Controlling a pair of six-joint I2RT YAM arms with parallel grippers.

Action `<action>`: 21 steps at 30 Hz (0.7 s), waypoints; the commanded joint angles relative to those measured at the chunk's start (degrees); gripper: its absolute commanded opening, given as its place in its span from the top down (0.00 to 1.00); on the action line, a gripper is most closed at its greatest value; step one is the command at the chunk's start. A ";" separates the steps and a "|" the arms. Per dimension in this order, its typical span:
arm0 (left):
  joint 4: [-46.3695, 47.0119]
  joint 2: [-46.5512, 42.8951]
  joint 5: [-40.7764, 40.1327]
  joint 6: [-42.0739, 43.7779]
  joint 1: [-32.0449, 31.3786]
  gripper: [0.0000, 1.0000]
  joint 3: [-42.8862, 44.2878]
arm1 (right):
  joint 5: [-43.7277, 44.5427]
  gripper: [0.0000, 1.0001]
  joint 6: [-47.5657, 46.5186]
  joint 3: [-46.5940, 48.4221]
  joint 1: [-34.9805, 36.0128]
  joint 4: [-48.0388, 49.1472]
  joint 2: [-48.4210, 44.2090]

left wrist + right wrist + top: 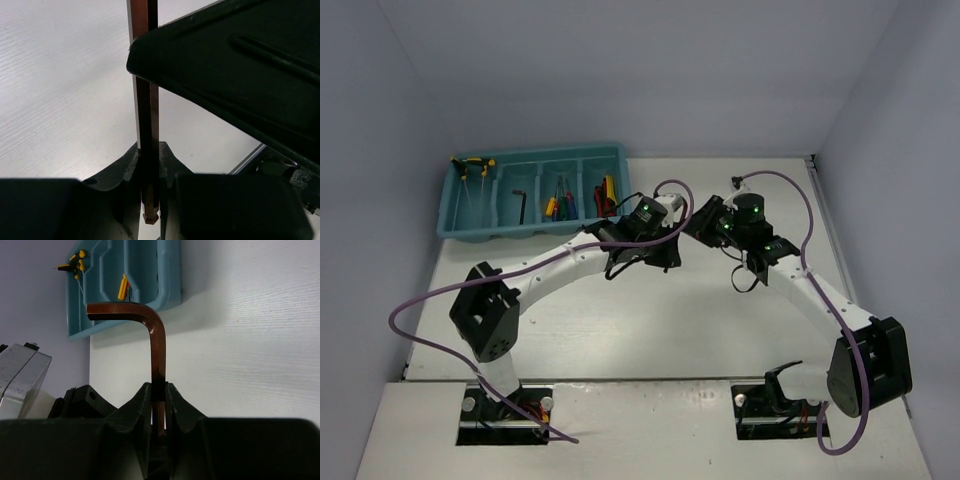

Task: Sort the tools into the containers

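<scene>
Hex key (157, 340) upright, clamped by left gripper (149, 154) & right gripper (158, 391) jaws.

- Robotics lab test cell, not a home or a shop.
- Two white-and-black arms, left arm (560, 262) and right arm (820, 295), bolted to black base plates (505, 418) at 6 o'clock of a white table (620, 330).
- Plain pale grey walls (620, 70) box the table in at 9, 12 and 3 o'clock.
- Exposed purple cable (391, 322) loops off each arm.
- Green status lights (646, 211) lit on both wrists.
- Only props: teal tray (490, 233) at 11 o'clock, holding small hand tools (560, 200).
</scene>
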 commanded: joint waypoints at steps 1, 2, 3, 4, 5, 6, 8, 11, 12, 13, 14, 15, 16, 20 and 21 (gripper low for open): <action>-0.38 -5.24 -3.02 2.43 1.89 1.00 1.84 | -2.75 0.64 0.25 1.17 -0.96 5.33 -1.60; -0.78 -5.93 -3.07 2.47 2.89 1.00 1.10 | -2.88 0.56 0.04 1.46 -1.44 5.16 -1.60; -1.37 -7.02 -2.89 2.53 4.62 1.00 0.41 | -3.23 0.47 -0.19 2.08 -2.29 4.75 -1.66; -1.81 -7.87 -2.75 2.73 6.00 1.00 -0.63 | -3.48 0.41 -0.50 2.66 -3.01 4.14 -1.69; -2.26 -8.66 -2.72 3.09 7.27 1.00 -1.49 | -3.60 0.37 -0.89 3.23 -3.61 3.31 -1.69; -3.44 -9.48 -2.72 3.57 8.66 1.00 -2.00 | -3.63 0.32 -1.53 4.55 -4.47 2.10 -1.58; -6.26 -12.39 -2.82 5.44 13.04 1.00 -2.53 | -3.26 0.27 -4.45 7.25 -5.88 -1.91 -1.56; -9.70 -14.63 -3.04 9.52 22.10 1.00 -1.75 | -1.64 0.27 -8.36 8.31 -7.63 -6.62 -2.86; -10.73 -14.96 -3.35 10.60 23.04 1.00 -1.41 | -1.33 0.27 -8.75 8.31 -8.19 -7.26 -3.38; -12.35 -15.18 -3.74 12.36 25.37 1.00 -0.23 | -0.75 0.27 -9.82 8.07 -8.81 -8.21 -4.28; -14.09 -15.00 -4.13 14.48 29.06 1.00 1.27 | -0.09 0.27 -11.13 7.73 -9.24 -9.40 -5.36; -15.42 -14.40 -4.67 16.14 32.23 1.00 2.69 | 0.57 0.27 -12.33 7.44 -9.39 -10.53 -6.29; -16.60 -13.42 -5.78 17.07 35.26 1.00 4.26 | 1.55 0.27 -13.45 7.11 -9.40 -11.58 -7.15; -18.87 -8.43 -7.15 21.61 44.63 1.00 10.58 | 3.61 0.26 -15.67 3.88 -9.48 -14.50 -10.62; -19.10 -6.26 -7.30 22.78 45.57 1.00 11.75 | 3.76 0.26 -15.75 2.77 -9.49 -15.20 -11.20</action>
